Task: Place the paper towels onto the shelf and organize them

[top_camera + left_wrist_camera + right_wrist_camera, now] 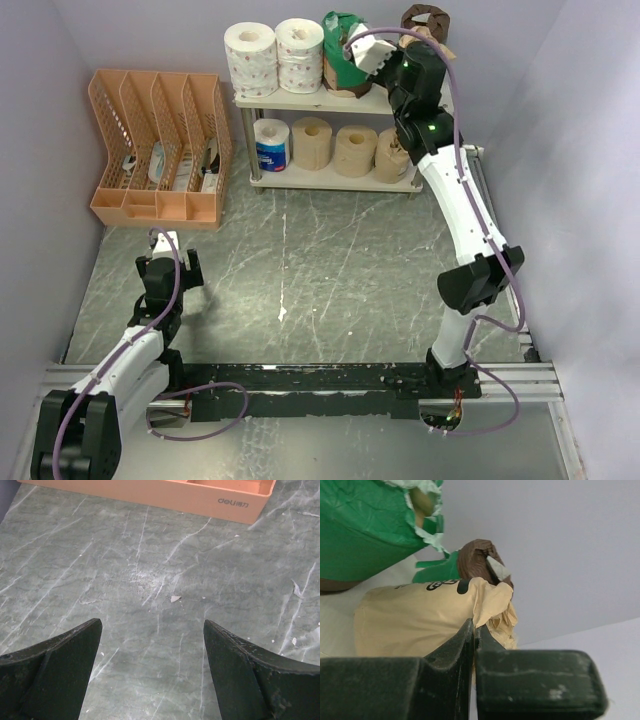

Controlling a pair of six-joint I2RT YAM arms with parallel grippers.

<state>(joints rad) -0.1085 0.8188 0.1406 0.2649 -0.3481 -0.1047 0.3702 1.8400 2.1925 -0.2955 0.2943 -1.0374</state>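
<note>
The shelf (300,100) stands at the back. Its upper board holds two white patterned rolls (250,55), a green wrapped roll (345,50) and a dark brown one (425,18). The lower board holds a blue-and-white roll (271,145) and three tan rolls (355,150). My right gripper (418,45) is at the upper board's right end. In the right wrist view it (474,627) is shut on the paper flap of a brown-paper wrapped roll (415,615), beside the green roll (365,525). My left gripper (168,250) is open and empty above the table (152,625).
An orange slotted file organizer (160,150) (200,495) stands at the back left, its front edge near the left gripper. A green roll with a dark band (475,562) lies behind the held roll. Walls close in on the left, back and right.
</note>
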